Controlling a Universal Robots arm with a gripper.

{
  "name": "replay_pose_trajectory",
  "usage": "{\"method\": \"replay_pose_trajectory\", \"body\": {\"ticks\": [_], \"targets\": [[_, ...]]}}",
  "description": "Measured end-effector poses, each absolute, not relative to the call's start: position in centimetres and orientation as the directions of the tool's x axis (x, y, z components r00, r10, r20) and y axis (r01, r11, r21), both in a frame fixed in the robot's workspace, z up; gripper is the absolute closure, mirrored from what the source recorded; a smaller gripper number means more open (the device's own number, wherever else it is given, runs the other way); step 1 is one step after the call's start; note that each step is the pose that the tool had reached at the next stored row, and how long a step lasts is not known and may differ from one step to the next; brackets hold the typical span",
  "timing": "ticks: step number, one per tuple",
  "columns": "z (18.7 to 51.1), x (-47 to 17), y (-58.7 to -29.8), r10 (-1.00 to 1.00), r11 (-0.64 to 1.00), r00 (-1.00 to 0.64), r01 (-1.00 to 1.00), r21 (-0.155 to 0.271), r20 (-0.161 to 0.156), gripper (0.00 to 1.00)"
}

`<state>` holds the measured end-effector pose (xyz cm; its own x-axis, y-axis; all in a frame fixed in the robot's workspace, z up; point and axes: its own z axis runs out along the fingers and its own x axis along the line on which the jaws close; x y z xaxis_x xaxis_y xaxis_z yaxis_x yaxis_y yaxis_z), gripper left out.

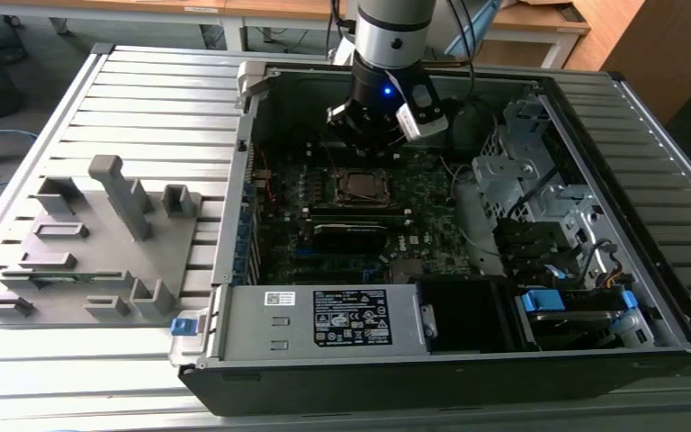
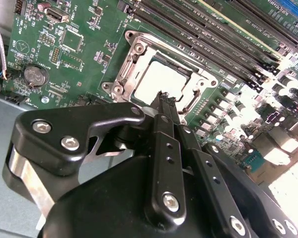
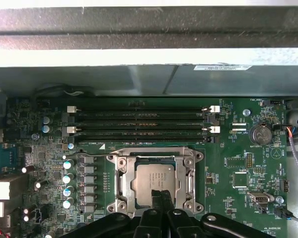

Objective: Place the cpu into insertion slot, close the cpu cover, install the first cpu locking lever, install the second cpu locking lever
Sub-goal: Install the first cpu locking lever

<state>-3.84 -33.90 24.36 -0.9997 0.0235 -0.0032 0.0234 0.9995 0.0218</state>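
Note:
The cpu lies flat in the insertion slot on the green board, its grey top showing through the window of the silver cpu cover, which lies down over it. The second wrist view shows the cpu and the cover too. A thin wire lever runs along the board beside the socket. My gripper hovers just over the cpu's edge, fingers pressed together and shut with nothing between them; it also shows in the second wrist view and above the socket in the exterior view.
Long black memory slots run beside the socket. The open computer case walls the board in, with a power supply at the front and drive cages on the exterior view's right. A grey fixture sits on the slatted table.

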Motion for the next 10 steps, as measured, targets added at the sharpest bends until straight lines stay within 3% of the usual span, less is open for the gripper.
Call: {"method": "replay_pose_trajectory", "body": {"ticks": [10], "targets": [[24.49, -3.84, -33.90, 0.024, 0.999, -1.000, 0.023, 0.022, -0.003, 0.89]]}}
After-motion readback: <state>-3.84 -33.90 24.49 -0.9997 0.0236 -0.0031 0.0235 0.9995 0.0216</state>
